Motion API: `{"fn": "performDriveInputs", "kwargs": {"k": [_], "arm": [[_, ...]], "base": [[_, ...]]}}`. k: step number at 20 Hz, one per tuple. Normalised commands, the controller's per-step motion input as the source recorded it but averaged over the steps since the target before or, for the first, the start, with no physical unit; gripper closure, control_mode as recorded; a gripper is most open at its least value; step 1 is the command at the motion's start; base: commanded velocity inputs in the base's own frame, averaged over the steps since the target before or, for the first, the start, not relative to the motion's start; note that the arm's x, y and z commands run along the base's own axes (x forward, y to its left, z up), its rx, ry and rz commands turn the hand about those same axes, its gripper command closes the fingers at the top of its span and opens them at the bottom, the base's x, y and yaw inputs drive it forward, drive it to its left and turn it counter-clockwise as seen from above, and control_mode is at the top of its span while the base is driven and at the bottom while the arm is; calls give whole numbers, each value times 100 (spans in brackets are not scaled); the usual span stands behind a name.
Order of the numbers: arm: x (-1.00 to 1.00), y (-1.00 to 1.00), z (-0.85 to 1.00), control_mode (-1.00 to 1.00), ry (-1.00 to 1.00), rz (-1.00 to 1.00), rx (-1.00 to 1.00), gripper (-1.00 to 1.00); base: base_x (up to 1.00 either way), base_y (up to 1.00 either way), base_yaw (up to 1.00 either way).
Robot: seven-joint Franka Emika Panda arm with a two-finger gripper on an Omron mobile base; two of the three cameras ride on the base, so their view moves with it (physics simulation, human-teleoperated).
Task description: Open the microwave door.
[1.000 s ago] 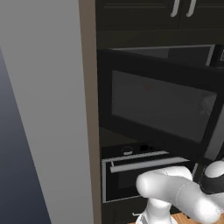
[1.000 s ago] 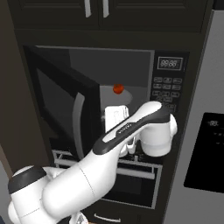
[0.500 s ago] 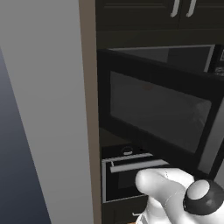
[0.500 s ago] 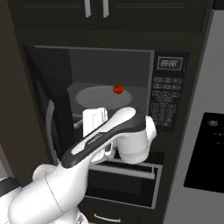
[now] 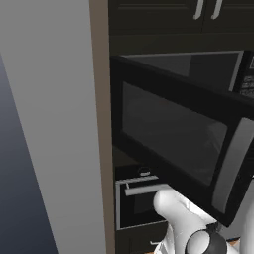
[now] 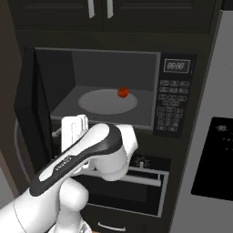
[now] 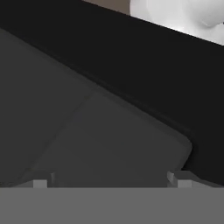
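The microwave (image 6: 113,86) is a big black box set into the dark wall of cupboards. Its door is swung wide open.

From the right base view, the microwave door (image 6: 32,113) stands out at the left side of the box, seen almost edge-on. Inside the box there is a grey floor with a round pale plate (image 6: 107,101), and a small red thing (image 6: 123,92) sits on the plate. A strip of buttons (image 6: 170,102) runs down the right side of the box, with a small display above it.

From the left base view, the microwave door (image 5: 173,134) is a wide, shiny black panel with a big grey window. A curved grey handle (image 5: 230,163) stands up and down near its far edge.

Under the microwave is a smaller black oven (image 6: 132,191) with a silver bar handle.

The hand (image 6: 75,132) is low at the front of the open box, near the door's inner side. In the hand view its two fingertips (image 7: 40,183) sit wide apart, with nothing between them, close to the dark door window.
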Motion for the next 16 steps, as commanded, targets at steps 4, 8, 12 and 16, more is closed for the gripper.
{"fn": "performDriveInputs", "kwargs": {"k": [4, 8, 12, 16], "arm": [[-28, 52, 3, -100, -8, 0, 1, -100], [-19, 71, 1, -100, -7, 0, 0, -100], [-15, 82, 0, -100, -6, 0, 0, -100], [-12, 94, 0, -100, -3, 0, 0, -100]], "base": [[0, 0, 0], [0, 0, 0], [0, 0, 0], [0, 0, 0]]}}
